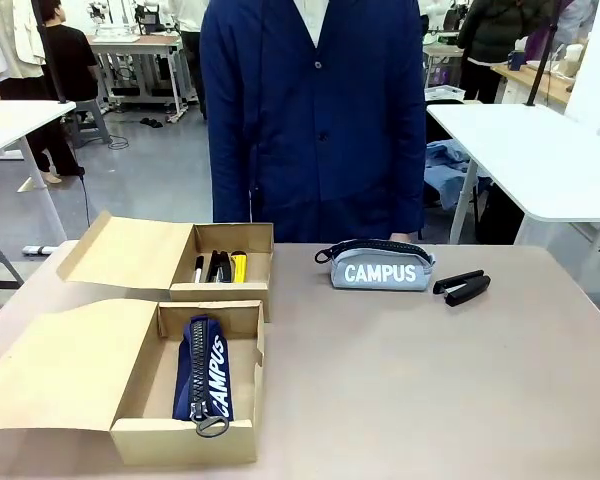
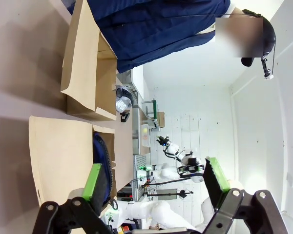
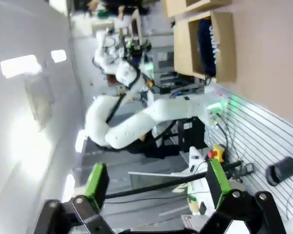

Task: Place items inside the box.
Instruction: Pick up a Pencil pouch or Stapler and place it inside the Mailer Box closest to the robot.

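Note:
Two open cardboard boxes stand at the table's left. The near box [image 1: 185, 440] holds the navy "CAMPUS" pencil case [image 1: 206, 372]. In the far box [image 1: 220, 291] lie a white-and-black marker pen [image 1: 199, 268], a black item and the yellow-black utility knife [image 1: 239, 267]. The grey "CAMPUS" pencil case [image 1: 380, 268] and the black stapler [image 1: 462, 287] rest on the bare table. My left gripper [image 2: 154, 183] is open and empty, raised off the table, with the near box [image 2: 63, 156] and navy case [image 2: 103, 158] beyond it. My right gripper [image 3: 156, 183] is open and empty, away from the items.
A person in a dark blue coat [image 1: 315, 120] stands at the far edge, one hand partly in sight. Both box lids [image 1: 55, 365] are open to the left. The white left arm [image 3: 136, 122] shows in the right wrist view. The table's front right is bare.

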Action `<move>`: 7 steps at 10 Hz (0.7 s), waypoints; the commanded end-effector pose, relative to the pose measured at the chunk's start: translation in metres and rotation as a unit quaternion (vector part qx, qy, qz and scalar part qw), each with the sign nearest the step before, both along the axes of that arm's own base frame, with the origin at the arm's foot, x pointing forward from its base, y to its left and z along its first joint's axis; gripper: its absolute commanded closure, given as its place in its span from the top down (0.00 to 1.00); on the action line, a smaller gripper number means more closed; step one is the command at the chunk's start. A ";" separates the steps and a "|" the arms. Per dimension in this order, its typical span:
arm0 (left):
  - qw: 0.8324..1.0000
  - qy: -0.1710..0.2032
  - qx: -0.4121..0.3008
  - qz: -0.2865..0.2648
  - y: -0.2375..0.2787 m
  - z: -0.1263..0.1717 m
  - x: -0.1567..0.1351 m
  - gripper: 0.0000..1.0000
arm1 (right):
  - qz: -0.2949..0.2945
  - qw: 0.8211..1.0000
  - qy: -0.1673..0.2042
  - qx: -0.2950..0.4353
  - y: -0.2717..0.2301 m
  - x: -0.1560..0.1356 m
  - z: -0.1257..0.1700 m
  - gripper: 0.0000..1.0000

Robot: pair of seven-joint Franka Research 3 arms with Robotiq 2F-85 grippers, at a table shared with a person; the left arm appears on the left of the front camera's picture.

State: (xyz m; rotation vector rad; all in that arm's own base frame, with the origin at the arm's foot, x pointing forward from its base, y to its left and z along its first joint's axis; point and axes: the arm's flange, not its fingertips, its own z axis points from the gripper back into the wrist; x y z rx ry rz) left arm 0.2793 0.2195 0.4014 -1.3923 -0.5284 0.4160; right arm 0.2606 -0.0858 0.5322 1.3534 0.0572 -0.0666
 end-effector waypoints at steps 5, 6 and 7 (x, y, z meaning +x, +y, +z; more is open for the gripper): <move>1.000 -0.013 -0.001 -0.001 -0.005 -0.001 -0.003 1.00 | -0.022 0.998 -0.006 0.055 -0.056 -0.026 -0.098 1.00; 1.000 -0.013 -0.001 -0.001 -0.005 -0.001 -0.003 1.00 | -0.022 0.998 -0.006 0.055 -0.056 -0.026 -0.098 1.00; 1.000 -0.013 -0.001 -0.001 -0.005 -0.001 -0.003 1.00 | -0.022 0.998 -0.006 0.055 -0.056 -0.026 -0.098 1.00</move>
